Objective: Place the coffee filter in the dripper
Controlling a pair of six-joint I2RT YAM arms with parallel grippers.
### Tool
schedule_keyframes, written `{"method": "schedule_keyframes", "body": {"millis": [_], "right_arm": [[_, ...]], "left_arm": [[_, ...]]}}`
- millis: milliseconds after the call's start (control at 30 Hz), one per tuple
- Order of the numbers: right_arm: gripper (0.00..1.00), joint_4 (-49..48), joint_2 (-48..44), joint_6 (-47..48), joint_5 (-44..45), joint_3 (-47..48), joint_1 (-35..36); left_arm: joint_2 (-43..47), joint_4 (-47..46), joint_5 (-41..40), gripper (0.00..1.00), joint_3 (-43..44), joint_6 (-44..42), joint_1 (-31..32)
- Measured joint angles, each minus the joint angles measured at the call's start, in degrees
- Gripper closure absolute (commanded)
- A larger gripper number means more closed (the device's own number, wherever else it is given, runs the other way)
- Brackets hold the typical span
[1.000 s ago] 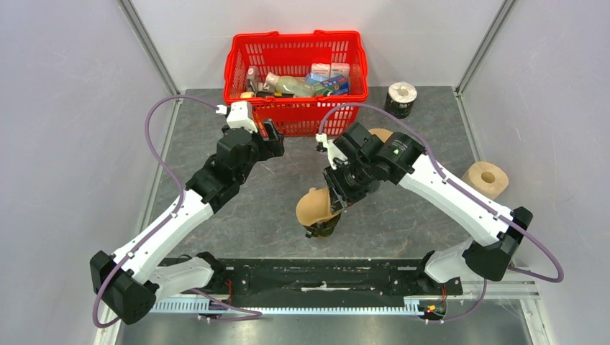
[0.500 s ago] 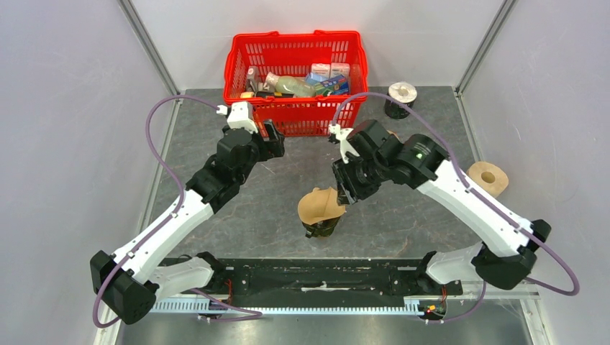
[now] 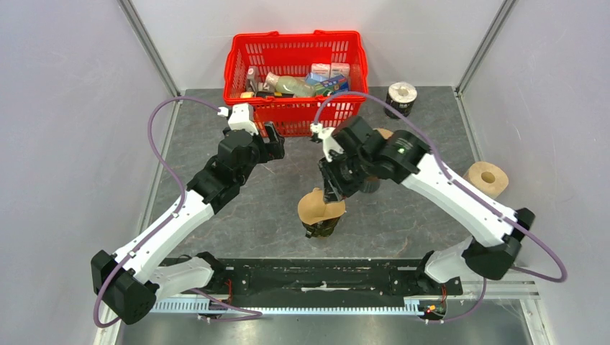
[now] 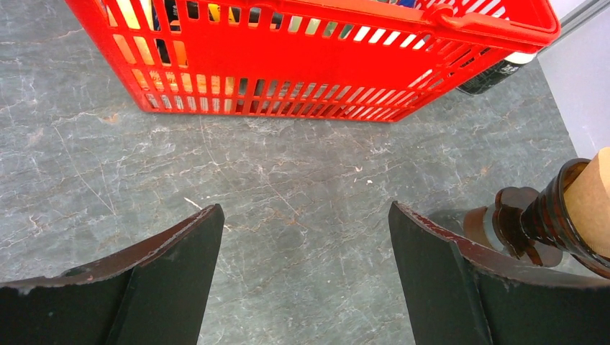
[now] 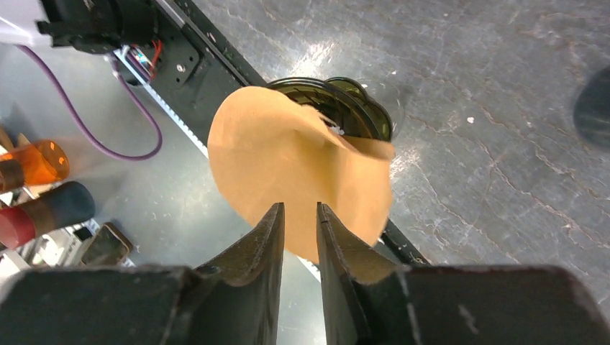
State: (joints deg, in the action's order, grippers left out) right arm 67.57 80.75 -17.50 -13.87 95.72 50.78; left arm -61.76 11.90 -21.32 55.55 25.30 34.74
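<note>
The tan paper coffee filter (image 3: 320, 206) sits tilted on top of the dark glass dripper (image 3: 321, 228) at the table's near middle, its cone lopsided and partly over the rim. In the right wrist view the filter (image 5: 288, 158) faces the camera and covers most of the dripper (image 5: 349, 100). My right gripper (image 3: 335, 192) hovers at the filter's far right edge. Its jaws (image 5: 298, 207) stand a narrow gap apart with nothing between them. My left gripper (image 3: 272, 144) stays wide open (image 4: 306, 212) over bare table near the basket, with the dripper (image 4: 547, 215) and filter (image 4: 593, 194) to its right.
A red basket (image 3: 295, 36) full of groceries stands at the back, close ahead of the left gripper (image 4: 288, 79). A dark jar sits at back right, a paper roll (image 3: 487, 178) at right. The black base rail (image 3: 316, 277) runs along the near edge.
The right gripper opened and drew back right, then returned left over the filter with its jaws narrowed. The filter shifted slightly on the dripper. The left arm stayed still.
</note>
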Motion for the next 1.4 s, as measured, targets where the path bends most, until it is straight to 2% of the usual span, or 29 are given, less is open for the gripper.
{"method": "schedule_keyframes", "body": {"millis": [167, 400, 700, 1067, 1233, 1400], "right_arm": [[0.74, 0.0, 5.09, 2.01, 0.26, 0.0, 3.45], [0.75, 0.04, 5.81, 4.87, 4.81, -0.63, 7.76], [0.75, 0.44, 8.5, 8.44, 8.92, -3.72, 8.33], [0.74, -0.87, 9.62, 11.58, 5.55, -5.18, 8.66], [0.71, -2.45, 9.64, 11.87, 4.44, -7.21, 8.66], [0.63, -3.91, 9.64, 12.11, 4.26, -8.7, 8.63]], "left_arm": [[0.0, 0.02, 0.0, 0.08, -0.24, 0.0, -0.02], [0.0, 0.0, -0.02, 0.08, -0.28, 0.0, -0.2], [0.0, 0.02, -0.02, 0.08, -0.35, 0.0, -0.28], [0.0, 0.0, -0.24, 0.08, -0.35, 0.0, -0.28], [0.0, 0.02, -0.63, 0.08, -0.35, 0.0, -0.28], [0.0, 0.02, -0.63, 0.08, -0.37, 0.0, -0.39]]}}
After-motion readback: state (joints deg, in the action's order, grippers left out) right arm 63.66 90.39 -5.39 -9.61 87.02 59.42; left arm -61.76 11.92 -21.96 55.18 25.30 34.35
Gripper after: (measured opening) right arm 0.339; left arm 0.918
